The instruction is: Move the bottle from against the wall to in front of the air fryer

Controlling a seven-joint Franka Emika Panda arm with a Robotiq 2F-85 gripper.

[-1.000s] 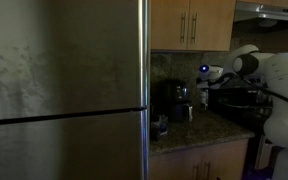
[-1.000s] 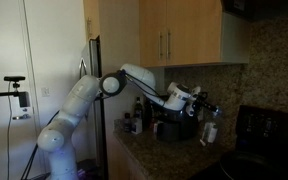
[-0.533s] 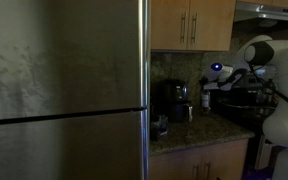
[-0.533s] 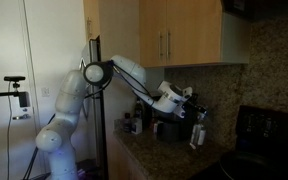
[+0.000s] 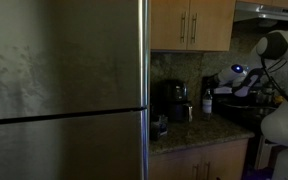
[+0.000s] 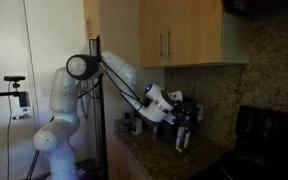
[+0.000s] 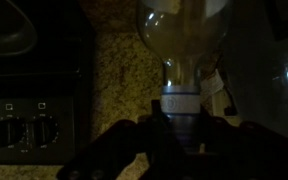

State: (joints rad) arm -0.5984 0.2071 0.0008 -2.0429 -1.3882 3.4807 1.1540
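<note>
Bottle [image 7: 181,97] is what I am holding by the neck. In the wrist view the gripper [image 7: 181,128] is coming in from the bottom edge, and its dark fingers are sitting on either side of the pale-banded cap, so the jaws are pinching the bottle just under its top. I am gripping it high, I judge, so the wider body is hanging straight below and the fingers are staying clear of the counter [image 7: 124,70] when it goes down. In both exterior views the bottle [image 5: 207,101] [image 6: 182,137] is standing upright under the gripper [image 5: 210,90] [image 6: 181,123], close to the granite wall [image 5: 169,68] at the back of the counter. It is just beside the black air fryer [image 5: 173,100], on the side toward the stove [image 5: 246,105]. I cannot tell whether its base is touching the counter or hanging just above it, because the light is too dim. The stove's knobs [image 7: 24,130] are showing at the left of the wrist view, so I am working close to that appliance and watching my clearance. The arm [image 6: 124,75] is reaching across from beside the fridge [image 5: 64,90], which is hiding much of the air fryer from that side. I am reading the bottle as close to its target.
</note>
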